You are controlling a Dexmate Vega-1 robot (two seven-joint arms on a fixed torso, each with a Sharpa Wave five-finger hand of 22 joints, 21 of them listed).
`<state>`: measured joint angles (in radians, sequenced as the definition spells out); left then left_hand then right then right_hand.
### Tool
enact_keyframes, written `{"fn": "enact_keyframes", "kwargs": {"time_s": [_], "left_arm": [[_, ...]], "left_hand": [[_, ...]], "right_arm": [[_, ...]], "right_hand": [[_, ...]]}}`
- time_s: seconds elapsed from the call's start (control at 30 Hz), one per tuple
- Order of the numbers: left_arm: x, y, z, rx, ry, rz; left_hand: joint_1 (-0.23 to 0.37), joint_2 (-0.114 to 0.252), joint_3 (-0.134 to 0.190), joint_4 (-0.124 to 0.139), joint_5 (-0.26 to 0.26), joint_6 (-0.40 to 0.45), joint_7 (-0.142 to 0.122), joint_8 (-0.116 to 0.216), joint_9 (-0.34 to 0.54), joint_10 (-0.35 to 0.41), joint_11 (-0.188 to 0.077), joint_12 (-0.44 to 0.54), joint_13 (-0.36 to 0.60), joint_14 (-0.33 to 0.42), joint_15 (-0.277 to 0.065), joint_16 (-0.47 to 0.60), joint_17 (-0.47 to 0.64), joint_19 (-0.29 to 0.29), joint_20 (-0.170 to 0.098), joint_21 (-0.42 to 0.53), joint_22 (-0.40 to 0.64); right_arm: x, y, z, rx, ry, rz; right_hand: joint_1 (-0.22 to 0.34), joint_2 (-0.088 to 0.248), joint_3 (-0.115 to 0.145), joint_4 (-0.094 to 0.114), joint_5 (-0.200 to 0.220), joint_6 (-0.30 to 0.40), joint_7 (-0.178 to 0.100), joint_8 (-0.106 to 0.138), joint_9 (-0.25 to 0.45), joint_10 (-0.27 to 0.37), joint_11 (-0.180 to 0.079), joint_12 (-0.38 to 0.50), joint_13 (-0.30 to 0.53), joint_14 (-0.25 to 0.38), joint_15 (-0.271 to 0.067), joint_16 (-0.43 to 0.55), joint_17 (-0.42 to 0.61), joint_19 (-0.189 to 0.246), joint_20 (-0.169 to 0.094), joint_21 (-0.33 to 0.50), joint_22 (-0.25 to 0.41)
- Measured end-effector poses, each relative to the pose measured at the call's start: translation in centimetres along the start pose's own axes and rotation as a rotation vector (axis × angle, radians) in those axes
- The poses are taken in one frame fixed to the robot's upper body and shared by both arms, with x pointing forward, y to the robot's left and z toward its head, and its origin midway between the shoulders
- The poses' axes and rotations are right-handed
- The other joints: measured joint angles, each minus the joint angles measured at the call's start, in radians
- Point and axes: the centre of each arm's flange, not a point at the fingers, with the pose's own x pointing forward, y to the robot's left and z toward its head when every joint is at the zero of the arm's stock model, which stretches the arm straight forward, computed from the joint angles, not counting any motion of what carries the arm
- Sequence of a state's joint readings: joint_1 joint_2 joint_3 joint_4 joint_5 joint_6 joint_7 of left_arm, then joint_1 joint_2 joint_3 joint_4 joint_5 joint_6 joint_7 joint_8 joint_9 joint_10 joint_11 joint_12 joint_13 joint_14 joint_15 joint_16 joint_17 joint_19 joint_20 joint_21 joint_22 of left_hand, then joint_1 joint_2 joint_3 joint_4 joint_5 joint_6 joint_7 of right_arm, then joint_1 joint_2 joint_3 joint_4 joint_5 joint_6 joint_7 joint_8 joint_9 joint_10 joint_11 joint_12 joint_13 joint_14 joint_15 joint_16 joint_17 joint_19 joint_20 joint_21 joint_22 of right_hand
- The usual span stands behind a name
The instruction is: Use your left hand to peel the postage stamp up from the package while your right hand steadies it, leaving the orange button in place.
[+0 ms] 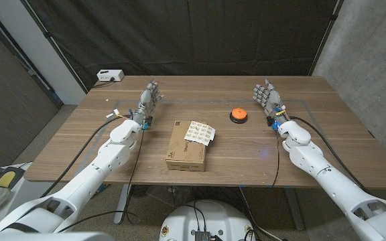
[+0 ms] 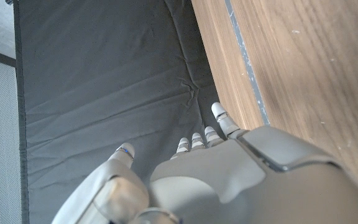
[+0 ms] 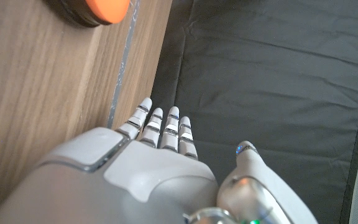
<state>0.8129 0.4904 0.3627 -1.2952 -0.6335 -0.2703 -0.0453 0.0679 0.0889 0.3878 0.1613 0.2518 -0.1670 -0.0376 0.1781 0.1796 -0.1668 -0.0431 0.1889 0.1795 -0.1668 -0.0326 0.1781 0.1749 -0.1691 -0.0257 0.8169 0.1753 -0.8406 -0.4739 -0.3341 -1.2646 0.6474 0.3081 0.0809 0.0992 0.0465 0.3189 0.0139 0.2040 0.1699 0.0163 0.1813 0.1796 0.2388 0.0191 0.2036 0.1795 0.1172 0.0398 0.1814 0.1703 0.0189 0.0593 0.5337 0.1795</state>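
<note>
Nothing is begun: the white printed stamp sheet (image 1: 200,132) is still stuck on the brown cardboard package (image 1: 186,149), the round orange button (image 1: 238,115) stands beyond it, and the left hand (image 1: 149,102) and right hand (image 1: 267,97) are held open, empty, well apart from the package.

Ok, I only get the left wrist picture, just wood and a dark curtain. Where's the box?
Observer: The box lies mid-table, between both arms, toward the front edge.
Operator: What's on top?
Observer: A white stamp sheet lies on its far end, toward the right corner.
Operator: What else is out there?
Observer: An orange button sits on the table beyond the box, to its right and apart from it, near the right robot hand.
</note>
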Motion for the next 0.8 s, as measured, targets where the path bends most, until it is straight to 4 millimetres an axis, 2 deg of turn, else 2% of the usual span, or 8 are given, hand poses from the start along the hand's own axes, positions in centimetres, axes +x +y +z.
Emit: {"fn": "enact_keyframes", "kwargs": {"time_s": [0.13,0.17,0.27,0.37,0.53,0.67,0.7,0.8], "left_arm": [[0.5,-0.3,0.6,0.012,-0.003,-0.006],[0.6,-0.5,0.5,0.029,0.005,-0.010],[0.9,-0.6,1.1,0.014,-0.011,-0.005],[1.2,-1.1,1.2,0.036,-0.009,-0.008],[1.5,-1.7,1.6,0.044,-0.018,-0.007],[1.7,-2.4,2.0,0.032,-0.029,-0.010],[1.8,-2.5,1.8,0.049,-0.021,-0.008],[1.9,-2.9,2.0,0.041,-0.027,-0.011]], "left_hand": [[0.000,0.000,0.000,0.000,0.000,0.000,0.000,0.000,0.000,0.000,0.000,0.000,0.000,0.000,0.000,0.000,0.000,0.000,0.000,0.001,0.000],[0.000,0.000,0.000,0.000,0.000,0.000,0.000,0.000,0.000,0.000,0.000,0.000,0.000,0.000,0.000,0.000,0.000,0.000,0.000,0.001,0.000],[0.000,0.000,0.000,0.000,0.000,0.000,0.000,0.000,0.000,0.000,0.000,0.000,0.000,0.000,0.000,0.000,0.000,0.000,0.000,0.001,0.000],[0.000,0.000,0.000,0.000,0.000,-0.003,-0.003,0.000,0.000,0.000,0.000,0.002,0.000,0.000,0.000,0.000,0.000,-0.004,0.013,0.001,0.000],[0.000,0.000,0.000,0.000,0.000,-0.008,-0.019,0.008,0.000,-0.001,0.010,0.008,0.000,0.000,0.000,0.008,0.000,-0.003,0.029,0.001,0.000],[0.000,0.000,0.000,0.000,0.000,-0.003,-0.025,0.008,0.000,0.008,0.018,0.008,0.000,0.000,0.000,0.008,0.000,-0.003,0.040,-0.004,0.000],[0.000,0.000,0.000,0.000,0.001,-0.005,-0.028,0.011,0.000,0.008,0.018,0.008,0.002,0.000,0.001,0.008,0.000,-0.003,0.040,-0.004,0.000],[0.000,0.000,0.000,0.000,0.004,-0.007,-0.029,0.015,0.000,0.012,0.022,0.008,0.005,-0.005,0.006,0.008,0.000,-0.004,0.046,-0.004,0.000]], "right_arm": [[0.5,-0.2,-0.1,0.020,-0.013,-0.008],[1.0,-0.8,0.2,0.044,-0.030,-0.038],[1.0,-0.4,0.1,0.016,-0.025,-0.006],[1.5,-1.4,0.7,0.030,-0.037,-0.036],[1.4,-1.8,1.2,0.011,-0.018,-0.024],[1.3,-1.5,0.4,-0.001,0.042,0.012],[0.8,-2.3,1.9,-0.023,0.026,0.023],[0.8,-1.9,1.2,-0.025,0.069,0.055]], "right_hand": [[0.000,0.000,0.000,0.000,0.000,0.000,0.000,0.000,0.000,0.006,0.006,0.000,0.000,0.000,0.011,0.000,0.000,0.000,0.000,0.000,0.000],[0.000,0.000,0.000,0.000,0.000,0.000,0.000,0.000,0.000,0.007,0.008,0.000,0.000,0.001,0.012,0.000,0.000,0.000,0.000,0.000,0.000],[0.004,-0.004,0.002,-0.002,0.000,0.000,0.000,0.000,0.000,0.010,0.025,0.000,0.000,0.009,0.019,0.000,0.000,0.002,0.002,0.000,0.000],[0.024,-0.002,0.009,-0.020,0.000,0.009,0.009,0.008,0.004,0.012,0.037,0.004,0.000,0.031,0.042,0.009,0.000,0.026,0.025,0.000,0.000],[0.059,0.007,0.024,-0.053,-0.008,0.054,0.014,0.022,0.005,0.057,0.059,0.021,0.004,0.119,0.061,0.023,0.003,0.076,0.039,0.000,0.005],[0.070,0.012,0.033,-0.061,-0.012,0.066,0.009,0.026,0.005,0.077,0.070,0.023,0.005,0.136,0.060,0.023,0.005,0.083,0.046,0.000,0.005],[0.073,0.015,0.033,-0.061,-0.012,0.066,0.009,0.026,0.005,0.077,0.070,0.023,0.005,0.136,0.060,0.023,0.005,0.083,0.046,0.000,0.005],[0.079,0.021,0.039,-0.067,-0.016,0.066,0.009,0.026,0.005,0.079,0.072,0.023,0.005,0.136,0.060,0.023,0.005,0.082,0.046,0.000,0.005]]}}
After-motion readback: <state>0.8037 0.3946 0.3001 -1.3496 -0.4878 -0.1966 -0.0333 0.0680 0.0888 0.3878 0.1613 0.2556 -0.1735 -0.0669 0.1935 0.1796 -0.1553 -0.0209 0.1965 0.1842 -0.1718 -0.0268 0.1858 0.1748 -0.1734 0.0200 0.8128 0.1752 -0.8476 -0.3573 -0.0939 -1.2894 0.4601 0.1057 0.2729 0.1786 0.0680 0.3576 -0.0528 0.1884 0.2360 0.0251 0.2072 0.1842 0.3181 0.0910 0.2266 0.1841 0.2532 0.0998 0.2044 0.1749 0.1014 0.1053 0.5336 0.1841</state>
